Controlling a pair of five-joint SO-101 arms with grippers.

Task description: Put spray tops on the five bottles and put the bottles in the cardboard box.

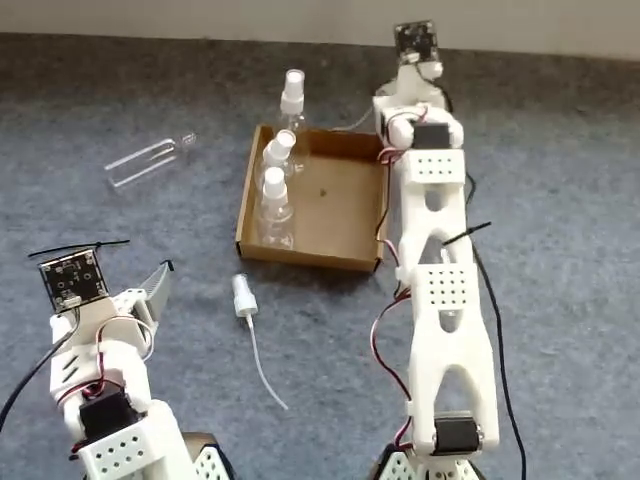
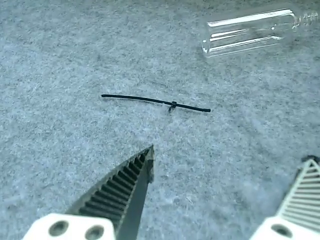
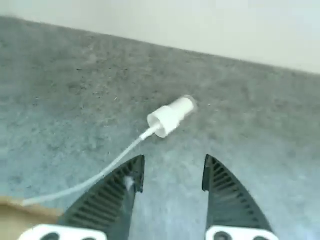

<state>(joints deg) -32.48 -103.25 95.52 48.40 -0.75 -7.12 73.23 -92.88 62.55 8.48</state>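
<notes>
A cardboard box [image 1: 340,215] sits mid-table with two capped spray bottles [image 1: 276,205] along its left wall. A third capped bottle [image 1: 292,98] stands in the box's back left corner. An uncapped clear bottle [image 1: 150,160] [image 2: 250,32] lies on the carpet ahead of my open left gripper [image 2: 227,162] [image 1: 155,290]. One loose spray top [image 1: 243,298] with a long tube lies in front of the box. Another spray top [image 3: 172,116] lies beyond my open right gripper [image 3: 172,172], its tube running past one finger [image 3: 127,182] towards the box edge [image 3: 10,212].
A black zip tie [image 2: 155,101] lies on the grey carpet between my left gripper and the uncapped bottle. The right arm [image 1: 445,290] stretches along the box's right side to the far end. A pale wall borders the carpet's far edge.
</notes>
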